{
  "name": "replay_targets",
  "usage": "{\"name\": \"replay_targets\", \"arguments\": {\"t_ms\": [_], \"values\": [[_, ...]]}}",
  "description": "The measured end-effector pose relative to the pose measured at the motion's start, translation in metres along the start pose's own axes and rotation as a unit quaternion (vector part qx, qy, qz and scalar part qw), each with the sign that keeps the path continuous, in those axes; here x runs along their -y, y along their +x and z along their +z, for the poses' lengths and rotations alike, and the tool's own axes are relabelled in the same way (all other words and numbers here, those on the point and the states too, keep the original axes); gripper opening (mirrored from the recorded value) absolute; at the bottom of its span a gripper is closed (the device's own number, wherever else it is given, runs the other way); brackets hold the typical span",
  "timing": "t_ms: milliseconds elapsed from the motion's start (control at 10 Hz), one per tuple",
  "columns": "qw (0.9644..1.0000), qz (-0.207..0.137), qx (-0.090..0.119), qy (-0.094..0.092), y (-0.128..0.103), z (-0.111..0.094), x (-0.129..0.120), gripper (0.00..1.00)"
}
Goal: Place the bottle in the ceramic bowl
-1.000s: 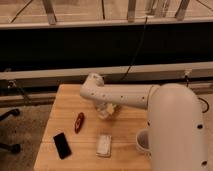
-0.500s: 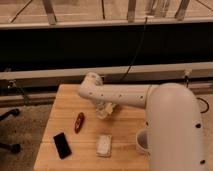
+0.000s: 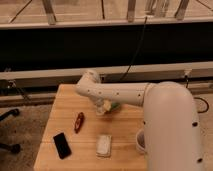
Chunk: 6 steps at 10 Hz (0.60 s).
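Across the middle of the frame the robot's white arm (image 3: 125, 92) reached leftward over a wooden table (image 3: 60, 107), its bulky shoulder filling the lower right corner. The gripper (image 3: 102, 109) hung below the arm's elbow near the centre of the picture, over the table's middle; whether it was open or closed, I cannot tell. A pale cream shape at the gripper looked like the bottle (image 3: 106, 106), though any label or writing on it could not be read. Just right of it, a sliver of green showed under the arm, seemingly the ceramic bowl (image 3: 115, 106), mostly hidden. Whether the bottle touched the bowl could not be judged. Left of centre lay a small red object (image 3: 79, 122), and lower left a black phone (image 3: 62, 145) lay flat. A flat whitish packet (image 3: 103, 145) sat at the bottom centre, print unreadable. A white cup (image 3: 140, 141) peeked out beside the shoulder at the lower right.
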Motion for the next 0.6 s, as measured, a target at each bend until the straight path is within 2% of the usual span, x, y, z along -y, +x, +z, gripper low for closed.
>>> {"name": "replay_targets", "arguments": {"t_ms": [100,300,400,600], "values": [[1.0000,-0.004,-0.005,0.007,0.006,-0.009,0.020,0.00],[0.9999,0.000,-0.008,0.013,0.016,-0.016,0.036,0.10],[0.9998,0.010,-0.006,0.015,0.024,-0.015,0.039,0.23],[0.9994,0.031,0.002,0.015,0.041,-0.010,0.030,0.42]]}}
